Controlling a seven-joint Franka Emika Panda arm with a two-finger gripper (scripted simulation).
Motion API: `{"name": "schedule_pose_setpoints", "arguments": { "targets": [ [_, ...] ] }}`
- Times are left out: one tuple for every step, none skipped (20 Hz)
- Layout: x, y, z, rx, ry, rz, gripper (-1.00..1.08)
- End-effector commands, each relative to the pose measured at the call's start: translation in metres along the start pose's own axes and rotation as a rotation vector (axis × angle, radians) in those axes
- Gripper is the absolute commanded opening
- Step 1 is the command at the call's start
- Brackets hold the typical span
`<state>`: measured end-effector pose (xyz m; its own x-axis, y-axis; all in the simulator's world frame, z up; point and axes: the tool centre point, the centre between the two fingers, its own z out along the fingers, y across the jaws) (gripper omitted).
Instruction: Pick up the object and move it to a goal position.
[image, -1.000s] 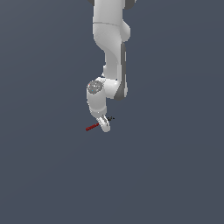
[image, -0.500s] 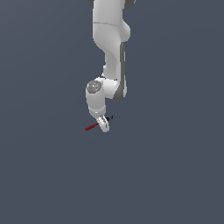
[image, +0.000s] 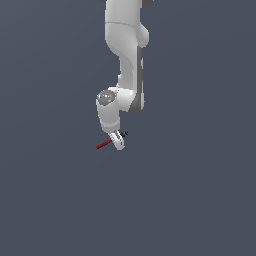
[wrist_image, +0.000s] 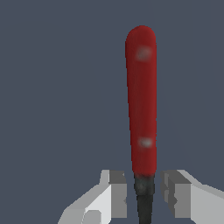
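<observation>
Fingers (wrist_image: 114, 194) of the gripper (image: 119, 140) sit either side of the rod's (wrist_image: 141, 109) black end with thin gaps showing, so a firm pinch cannot be told. From between them the red end juts out toward the exterior view's left.

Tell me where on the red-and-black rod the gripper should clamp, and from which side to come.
Probably at the rod's red-black junction, near mid-length, coming from above with a finger on each long side. It is thin and straight, so closing across its width suits it. The gripper already straddles that spot; small gaps show beside the rod.
</observation>
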<state>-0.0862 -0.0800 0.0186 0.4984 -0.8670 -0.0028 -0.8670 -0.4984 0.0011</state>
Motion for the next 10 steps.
{"name": "schedule_pose_setpoints", "arguments": {
  "targets": [
    [0.006,0.002,-0.010,0.001,0.001,0.001,-1.00],
    [0.009,0.003,-0.015,0.001,0.001,0.001,-1.00],
    [0.012,0.005,-0.020,0.001,0.001,0.001,-1.00],
    [0.015,0.006,-0.027,0.001,0.001,0.001,-1.00],
    [0.019,0.008,-0.033,0.001,0.001,0.001,-1.00],
    [0.024,0.009,-0.040,0.001,0.001,0.001,-1.00],
    [0.028,0.011,-0.048,0.001,0.001,0.001,-1.00],
    [0.033,0.013,-0.056,0.001,0.001,0.001,-1.00],
    [0.038,0.015,-0.065,0.001,0.001,0.001,-1.00],
    [0.043,0.017,-0.074,0.001,0.001,0.001,-1.00]
  ]
}}
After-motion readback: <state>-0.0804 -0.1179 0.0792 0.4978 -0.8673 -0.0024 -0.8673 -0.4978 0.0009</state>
